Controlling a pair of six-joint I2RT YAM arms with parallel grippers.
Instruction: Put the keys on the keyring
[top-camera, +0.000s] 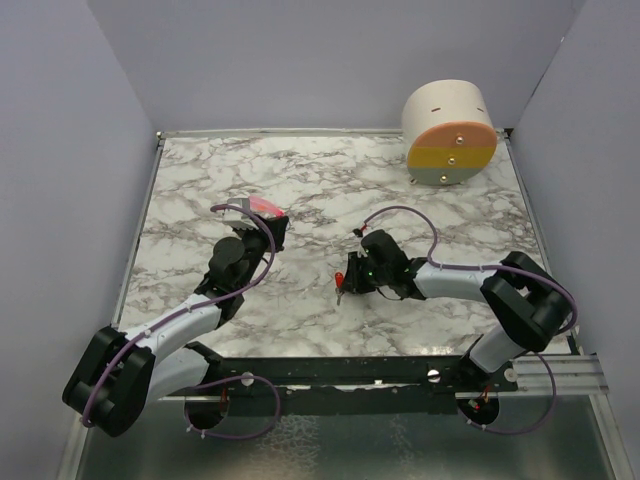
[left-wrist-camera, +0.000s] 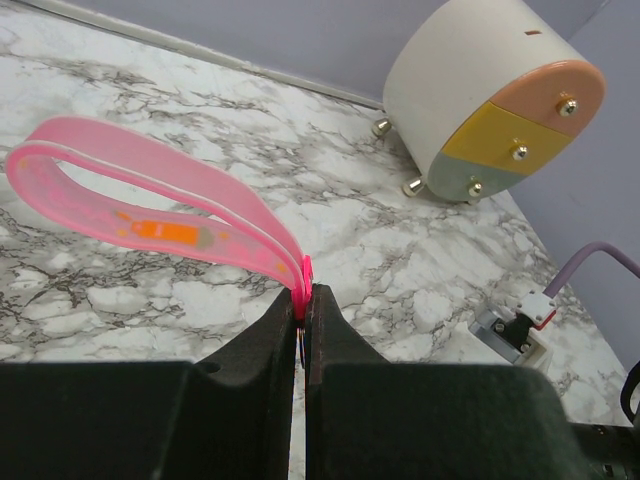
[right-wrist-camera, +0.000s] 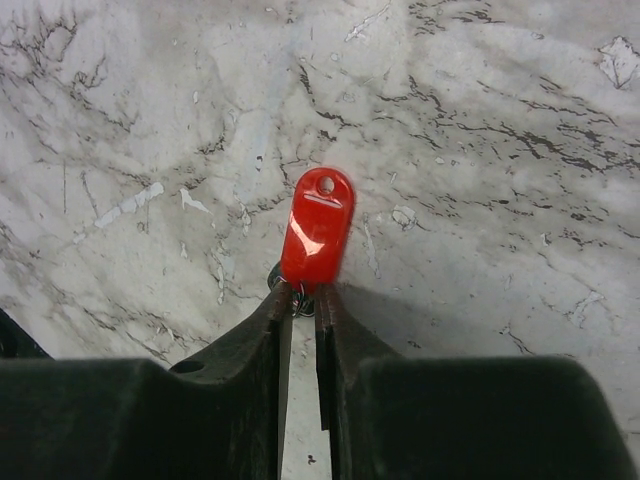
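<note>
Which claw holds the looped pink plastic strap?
The left claw, shut on the looped pink plastic strap; the right claw instead has the red plastic-headed key at its tips.

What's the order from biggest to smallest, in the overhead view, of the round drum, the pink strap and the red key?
Largest: round drum, by far.
Middle: pink strap, only partly visible.
Smallest: red key, barely a dot.

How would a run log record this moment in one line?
left gripper shut on keyring, by pink strap | right gripper fingertips flanking lower end of red key, grip unclear | key not yet on keyring
</note>
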